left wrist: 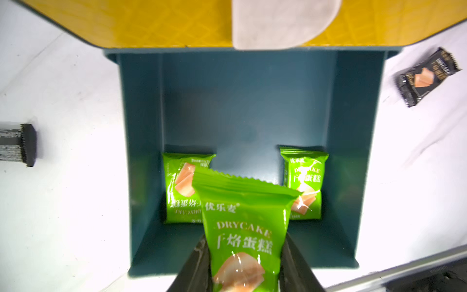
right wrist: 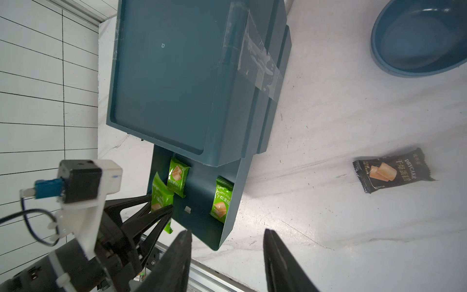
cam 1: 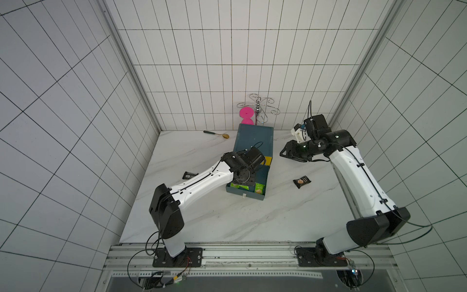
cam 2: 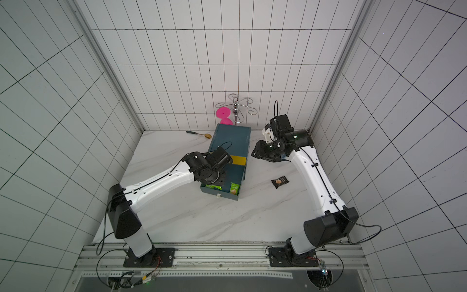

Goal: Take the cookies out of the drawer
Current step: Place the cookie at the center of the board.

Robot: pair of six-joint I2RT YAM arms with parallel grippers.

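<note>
The cookies (left wrist: 304,182) lie in several spots, and we take them from the left. In a top view a black packet (cam 1: 190,175) lies flat on the white marbled surface (cam 1: 227,215). It is at nine o'clock of the open drawer (cam 1: 237,192), with its right end hidden by the left arm.

Over the drawer, the left tool (left wrist: 244,242) is clamped on a green packet (left wrist: 242,222), and its fingers (left wrist: 197,263) press the packet's two side edges. Beneath it we see two more green packets inside the drawer toward its front end. One lies by the left wall (left wrist: 182,187) and one by the right wall (left wrist: 304,182). The drawer stands pulled out of a teal cabinet (cam 1: 254,136).

At three o'clock of the drawer a second black packet (cam 1: 302,182) lies on the surface, well apart from it. At eleven o'clock of that packet, beside the cabinet, the right tool (right wrist: 227,232) hangs with its jaws half open and nothing between them.
</note>
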